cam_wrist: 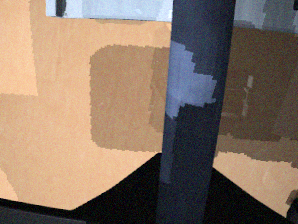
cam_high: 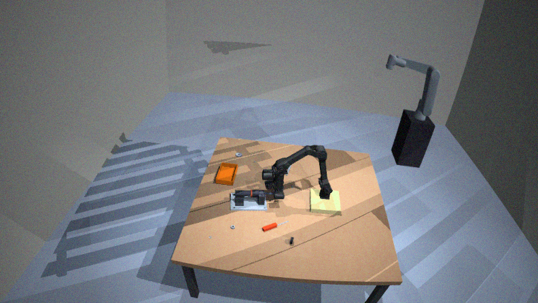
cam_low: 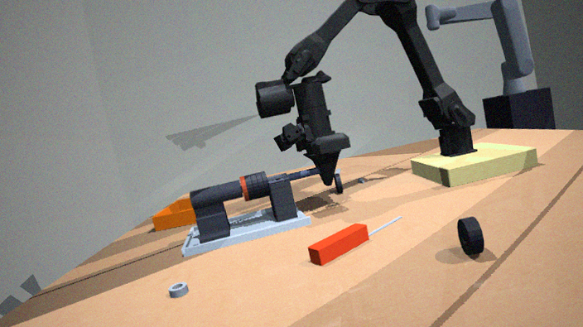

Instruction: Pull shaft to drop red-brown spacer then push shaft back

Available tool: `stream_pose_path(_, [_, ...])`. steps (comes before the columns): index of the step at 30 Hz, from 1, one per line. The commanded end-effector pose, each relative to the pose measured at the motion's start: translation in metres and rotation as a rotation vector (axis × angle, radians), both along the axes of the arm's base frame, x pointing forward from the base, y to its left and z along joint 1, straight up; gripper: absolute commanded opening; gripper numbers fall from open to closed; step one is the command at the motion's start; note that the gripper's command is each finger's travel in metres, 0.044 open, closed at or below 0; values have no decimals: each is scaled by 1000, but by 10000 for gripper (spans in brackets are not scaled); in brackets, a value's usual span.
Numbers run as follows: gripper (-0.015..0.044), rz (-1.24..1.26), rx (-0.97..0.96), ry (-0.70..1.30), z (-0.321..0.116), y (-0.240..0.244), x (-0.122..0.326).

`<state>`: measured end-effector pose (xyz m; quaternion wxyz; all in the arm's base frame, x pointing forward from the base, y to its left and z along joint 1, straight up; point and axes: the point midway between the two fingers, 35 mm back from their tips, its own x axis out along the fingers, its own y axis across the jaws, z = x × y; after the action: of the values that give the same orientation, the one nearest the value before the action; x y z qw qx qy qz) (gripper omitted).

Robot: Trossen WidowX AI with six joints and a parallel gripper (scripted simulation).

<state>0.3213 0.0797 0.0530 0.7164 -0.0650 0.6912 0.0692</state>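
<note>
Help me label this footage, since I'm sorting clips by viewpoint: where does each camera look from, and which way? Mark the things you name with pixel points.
Top: high above, angled down at the wooden table (cam_high: 338,244); whole black arm (cam_high: 299,154) (cam_low: 339,18) shows.
Exterior: low beside the table, looking across it; most of that arm shows.
Wrist: on the arm, looking past black gripper fingers along the dark cylindrical shaft (cam_low: 304,174) (cam_wrist: 195,135).
Top and exterior share the red-handled screwdriver (cam_high: 269,227) (cam_low: 339,245).
</note>
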Motion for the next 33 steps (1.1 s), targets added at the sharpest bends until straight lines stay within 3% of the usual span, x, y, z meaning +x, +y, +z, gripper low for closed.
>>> stream_pose_path(1, [0, -1, -1, 3, 0, 0, -1])
stream_pose_path(33, [0, -1, -1, 3, 0, -1, -4])
